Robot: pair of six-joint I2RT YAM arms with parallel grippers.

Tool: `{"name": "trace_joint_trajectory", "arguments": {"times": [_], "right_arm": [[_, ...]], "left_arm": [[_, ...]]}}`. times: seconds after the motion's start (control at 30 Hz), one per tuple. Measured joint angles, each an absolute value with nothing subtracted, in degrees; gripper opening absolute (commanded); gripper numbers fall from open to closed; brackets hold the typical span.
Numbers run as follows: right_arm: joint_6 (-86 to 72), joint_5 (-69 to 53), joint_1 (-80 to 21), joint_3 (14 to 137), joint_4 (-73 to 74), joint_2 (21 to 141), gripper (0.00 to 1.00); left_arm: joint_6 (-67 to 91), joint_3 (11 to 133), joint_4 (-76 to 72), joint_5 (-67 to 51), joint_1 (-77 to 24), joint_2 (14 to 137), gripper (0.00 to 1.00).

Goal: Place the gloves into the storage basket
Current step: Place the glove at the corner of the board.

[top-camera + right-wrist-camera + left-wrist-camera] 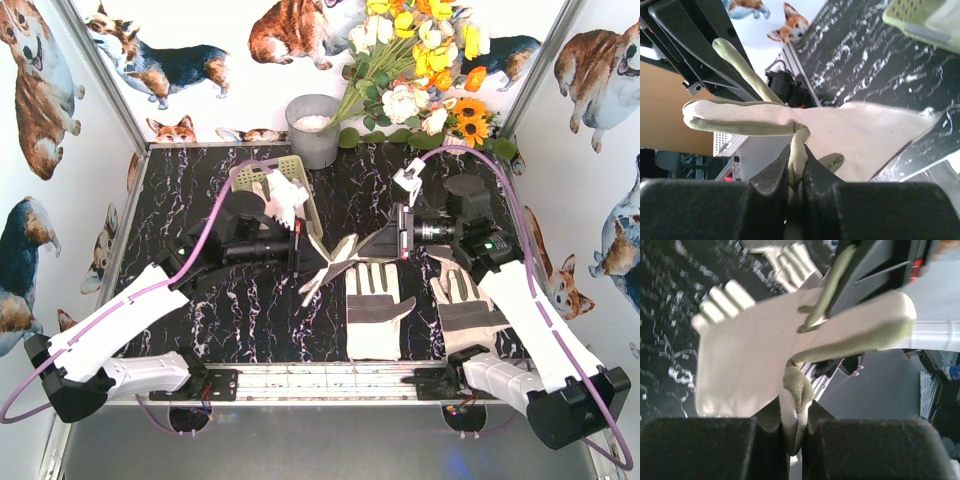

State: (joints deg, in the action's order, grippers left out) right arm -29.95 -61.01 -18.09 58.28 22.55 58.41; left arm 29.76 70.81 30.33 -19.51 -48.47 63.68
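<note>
— How many gloves [375, 310] do you count?
— I can see five gloves. There is also one pale yellow-green basket [250, 172].
— And the other things?
— One grey bucket [313, 130], one bunch of flowers [420, 60], two arms [130, 305], one tabletop [170, 190].

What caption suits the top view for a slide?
Left hand and right hand pinch one cream-white fabric work glove; three more gloves lie on the black marbled table.

Top cam: high, near edge, looks down over table [250, 310]. Wrist cams: close-up, facing each other, sharing one glove [750, 360].
</note>
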Motion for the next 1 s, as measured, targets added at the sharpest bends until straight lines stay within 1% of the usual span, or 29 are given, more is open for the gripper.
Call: {"name": "trace_joint_trajectory", "arguments": {"times": [0.1,0.23,0.4,0.53,0.8,0.9,1.0], "right_arm": [[-26.9,-58.4,-19.7,58.3,27.7,60.2,0.00],[-24.7,-53.6,-25.3,58.3,33.1,64.5,0.00],[-28.4,-50.9,-30.1,58.3,33.5,72.2,0.00],[-32.1,-51.2,-31.1,59.0,34.7,78.2,0.00],[-36.5,-56.6,-31.4,65.6,42.1,90.1,0.00],[-36.5,-56.9,-31.9,67.4,44.7,92.9,0.00],[-38.0,-57.3,-32.2,67.8,45.1,93.3,0.00]], "left_arm": [[32.2,67.4,32.4,-16.6,-48.5,63.8,0.00],[36.5,62.7,35.5,-13.8,-48.5,65.7,0.00],[40.2,59.2,38.4,-12.6,-48.0,67.3,0.00],[41.6,58.5,39.4,-13.5,-46.1,67.5,0.00],[42.0,56.8,40.2,-18.4,-39.8,67.9,0.00],[41.9,55.7,40.2,-20.3,-38.2,68.4,0.00],[41.8,55.5,40.1,-21.5,-37.8,69.2,0.00]]}}
